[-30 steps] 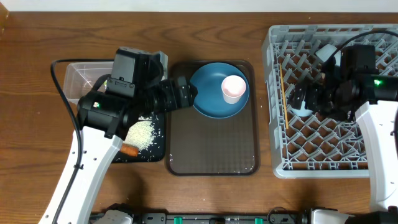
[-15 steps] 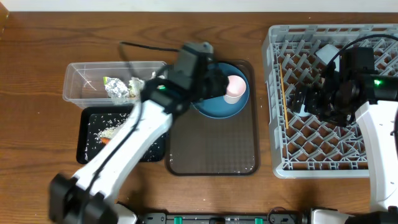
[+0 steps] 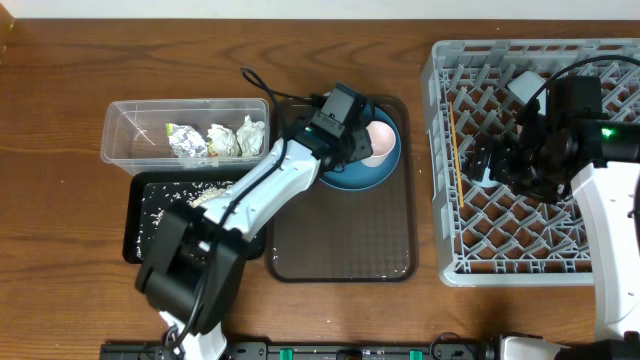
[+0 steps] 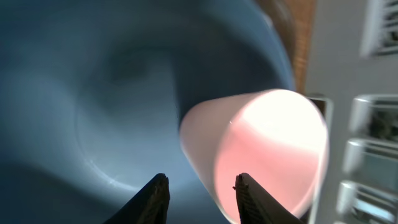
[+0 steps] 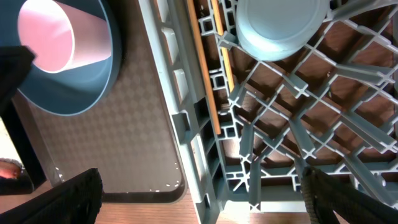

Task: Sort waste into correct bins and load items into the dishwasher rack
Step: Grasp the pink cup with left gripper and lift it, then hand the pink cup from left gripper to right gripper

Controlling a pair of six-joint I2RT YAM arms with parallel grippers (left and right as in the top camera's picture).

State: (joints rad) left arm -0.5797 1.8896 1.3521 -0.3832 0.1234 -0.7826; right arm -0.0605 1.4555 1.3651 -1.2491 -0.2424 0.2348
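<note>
Cup first: the pink cup (image 4: pixel 255 149) sits on the plate (image 3: pixel 352 176), which rests on the brown tray (image 3: pixel 340 240). My left gripper (image 4: pixel 202 196) is right at the cup with its jaws parted and nothing clamped. I cannot tell whether a finger touches it. My right gripper (image 5: pixel 202 202) hangs over the rack (image 3: pixel 520 250), jaws spread wide and empty. Beneath it, the blue cup (image 5: pixel 283 25) and chopsticks (image 5: pixel 214 81) lie in the rack.
</note>
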